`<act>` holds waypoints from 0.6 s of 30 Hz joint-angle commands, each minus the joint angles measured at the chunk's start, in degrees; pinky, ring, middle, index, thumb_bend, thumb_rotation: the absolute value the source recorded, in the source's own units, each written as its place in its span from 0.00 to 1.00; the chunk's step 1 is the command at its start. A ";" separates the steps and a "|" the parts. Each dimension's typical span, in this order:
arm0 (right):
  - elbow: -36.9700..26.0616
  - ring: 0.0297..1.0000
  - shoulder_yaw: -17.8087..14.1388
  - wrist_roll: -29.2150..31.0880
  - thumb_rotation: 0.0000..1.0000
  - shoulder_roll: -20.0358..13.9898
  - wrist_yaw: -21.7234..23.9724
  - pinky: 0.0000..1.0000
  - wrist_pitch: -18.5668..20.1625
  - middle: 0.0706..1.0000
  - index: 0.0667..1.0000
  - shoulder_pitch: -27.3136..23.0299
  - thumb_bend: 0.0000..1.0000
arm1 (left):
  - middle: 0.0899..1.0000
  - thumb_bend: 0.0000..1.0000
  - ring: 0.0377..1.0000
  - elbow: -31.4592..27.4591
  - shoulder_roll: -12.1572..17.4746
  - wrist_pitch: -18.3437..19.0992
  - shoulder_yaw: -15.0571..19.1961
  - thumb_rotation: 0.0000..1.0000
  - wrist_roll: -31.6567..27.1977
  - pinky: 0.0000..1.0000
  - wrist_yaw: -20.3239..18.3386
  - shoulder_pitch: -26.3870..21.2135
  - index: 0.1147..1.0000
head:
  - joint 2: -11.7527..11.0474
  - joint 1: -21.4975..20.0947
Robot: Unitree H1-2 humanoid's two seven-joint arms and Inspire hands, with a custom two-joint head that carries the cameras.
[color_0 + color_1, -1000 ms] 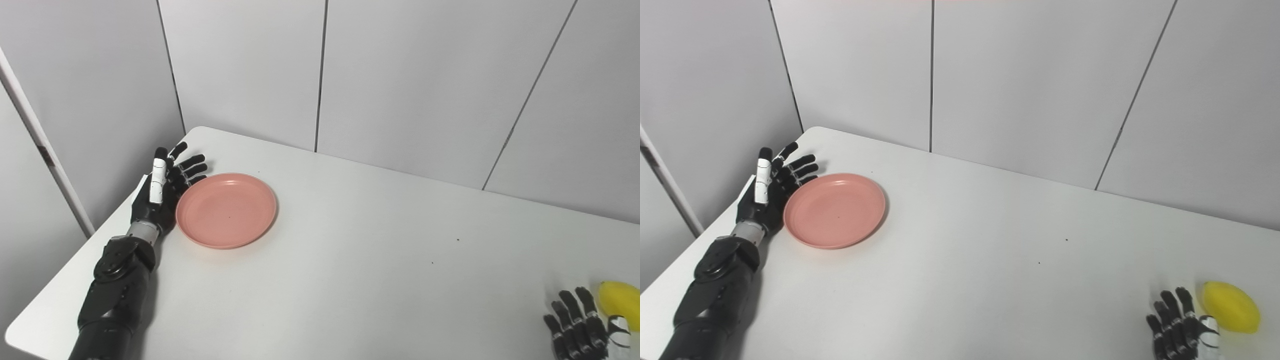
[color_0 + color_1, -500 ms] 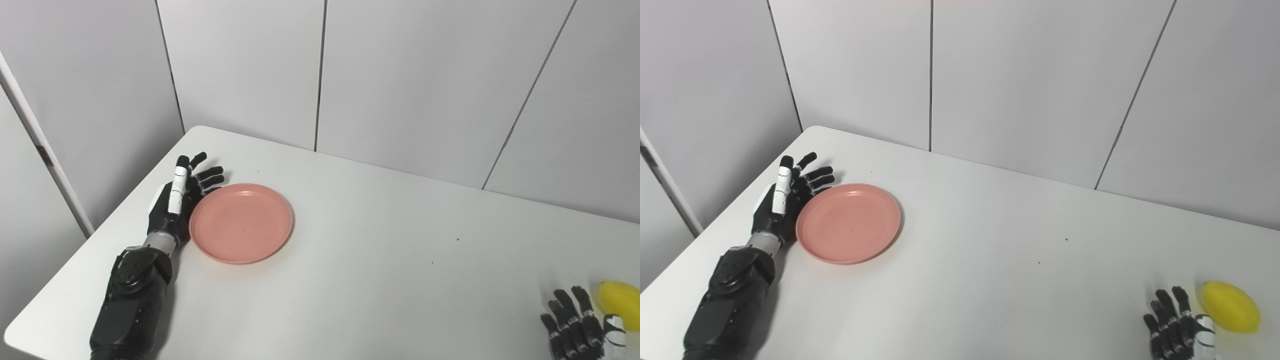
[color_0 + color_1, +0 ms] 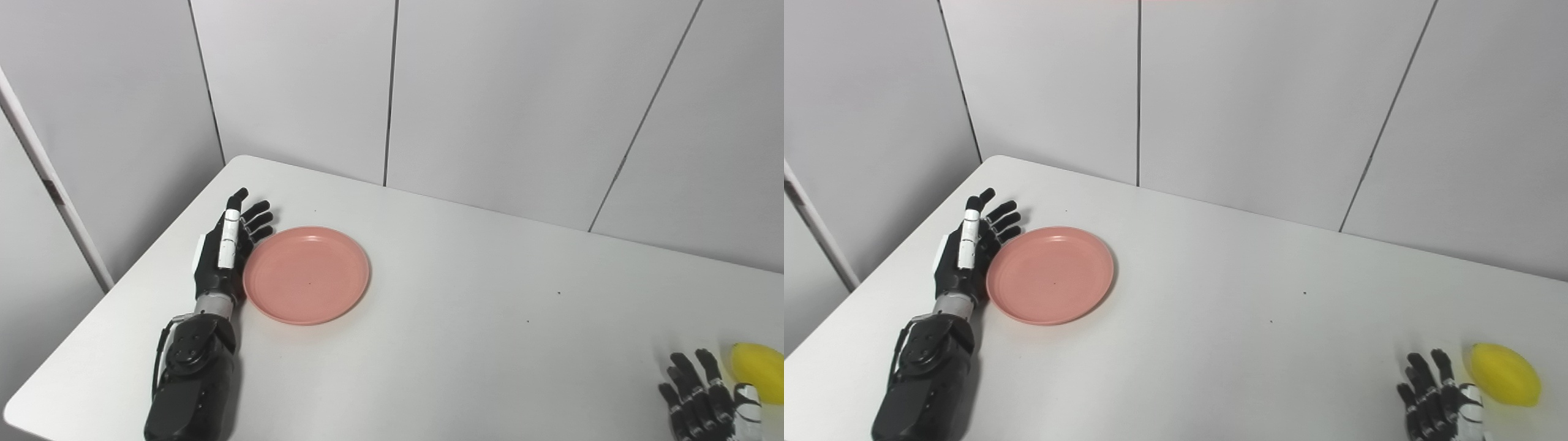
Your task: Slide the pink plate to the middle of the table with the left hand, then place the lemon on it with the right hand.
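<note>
The pink plate (image 3: pixel 306 274) lies flat on the left part of the white table (image 3: pixel 465 318), and nothing lies in it. My left hand (image 3: pixel 228 251) stands on edge against the plate's left rim, open, fingers stretched toward the back. The yellow lemon (image 3: pixel 1505 374) rests near the front right corner. My right hand (image 3: pixel 1436 401) is low at the bottom edge, just left of the lemon, open with fingers spread, partly cut off by the picture's edge.
Grey wall panels (image 3: pixel 508 98) close off the table's back and left sides. The table's left edge (image 3: pixel 116 294) runs well to the left of my left forearm (image 3: pixel 193 380). A few small dark specks (image 3: pixel 558 293) mark the tabletop.
My left hand has pushed the pink plate to the right, toward the table's middle, with the forearm swinging in after it. The right hand stayed almost still. The lemon stayed put.
</note>
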 commanded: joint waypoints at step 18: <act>0.10 0.99 0.74 -0.64 1.00 0.49 1.59 1.00 -1.01 0.91 0.99 -0.81 0.67 | 0.78 0.67 0.78 -8.52 -5.19 6.48 -4.38 0.84 -0.19 0.78 -0.20 2.01 0.88 | 0.51 -1.65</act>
